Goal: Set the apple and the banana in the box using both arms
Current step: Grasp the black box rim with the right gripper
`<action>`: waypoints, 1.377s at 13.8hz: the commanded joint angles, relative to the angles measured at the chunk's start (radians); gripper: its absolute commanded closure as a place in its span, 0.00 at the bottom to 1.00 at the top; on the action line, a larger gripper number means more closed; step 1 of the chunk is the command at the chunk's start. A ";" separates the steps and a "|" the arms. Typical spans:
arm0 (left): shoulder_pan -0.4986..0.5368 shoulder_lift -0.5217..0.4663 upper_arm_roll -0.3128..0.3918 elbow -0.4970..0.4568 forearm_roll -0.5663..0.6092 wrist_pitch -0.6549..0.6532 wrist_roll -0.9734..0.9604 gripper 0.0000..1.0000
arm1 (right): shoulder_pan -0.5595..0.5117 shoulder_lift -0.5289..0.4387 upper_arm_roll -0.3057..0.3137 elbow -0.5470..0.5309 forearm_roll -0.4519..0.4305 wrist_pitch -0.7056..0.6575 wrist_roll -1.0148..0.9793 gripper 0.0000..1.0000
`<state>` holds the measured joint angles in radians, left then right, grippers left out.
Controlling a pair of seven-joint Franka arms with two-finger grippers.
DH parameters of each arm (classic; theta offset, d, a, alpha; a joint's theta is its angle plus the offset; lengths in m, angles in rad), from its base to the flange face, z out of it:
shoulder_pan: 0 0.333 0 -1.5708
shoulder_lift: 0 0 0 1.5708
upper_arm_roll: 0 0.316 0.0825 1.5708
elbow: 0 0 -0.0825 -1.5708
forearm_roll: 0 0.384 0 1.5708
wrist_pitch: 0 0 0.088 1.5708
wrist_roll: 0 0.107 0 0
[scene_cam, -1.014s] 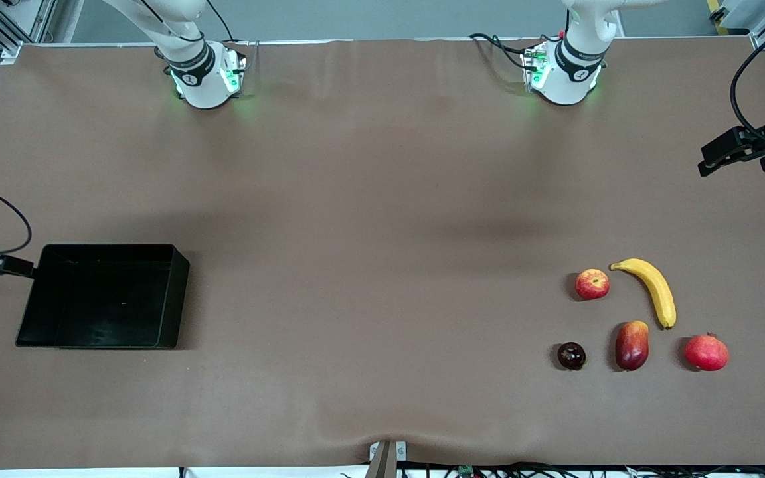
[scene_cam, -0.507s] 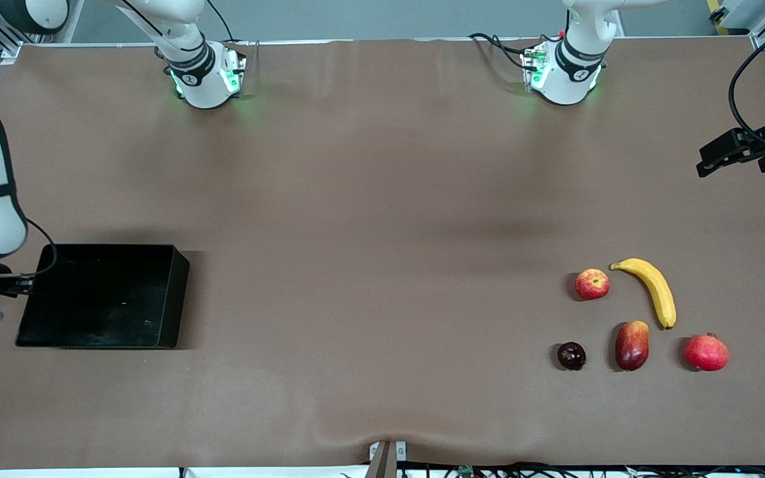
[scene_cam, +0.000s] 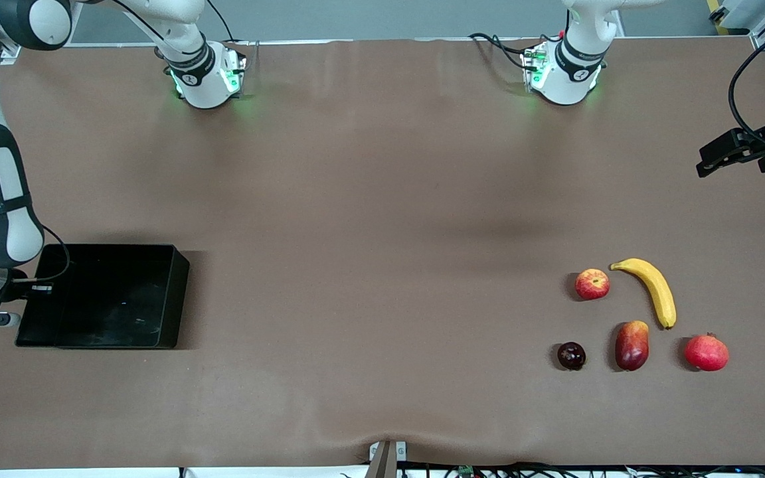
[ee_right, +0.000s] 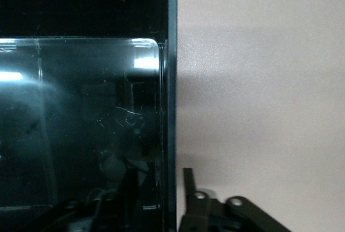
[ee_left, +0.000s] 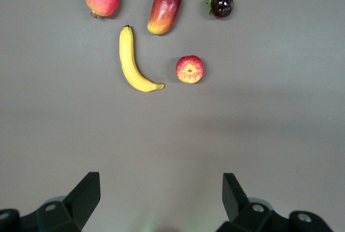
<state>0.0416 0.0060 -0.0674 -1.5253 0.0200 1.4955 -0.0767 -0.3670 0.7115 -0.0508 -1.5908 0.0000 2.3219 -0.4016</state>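
My right claw (ee_right: 156, 189) straddles the box (scene_cam: 176, 292) wall at lower left, fingers narrowed on it; my left claw (ee_left: 161, 199) hangs wide, upper right.

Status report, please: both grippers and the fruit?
Right gripper fingers straddling the glossy black tray's wall. Left gripper open, waiting. Small red apple, yellow banana untouched.

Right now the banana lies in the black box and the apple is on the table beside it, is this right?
Not quite. The banana is not in the black box; it lies on the table, toward the left arm's end, with the apple beside it as you say. The front view shows the box holding no fruit.
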 commanded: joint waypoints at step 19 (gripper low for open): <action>0.004 0.000 0.001 0.005 -0.015 -0.012 0.020 0.00 | 0.259 -0.257 0.109 0.043 0.136 -0.275 0.163 1.00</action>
<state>0.0418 0.0061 -0.0670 -1.5258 0.0200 1.4946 -0.0767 -0.1777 0.4999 0.0575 -1.5290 0.1125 2.0794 -0.3293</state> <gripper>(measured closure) 0.000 0.969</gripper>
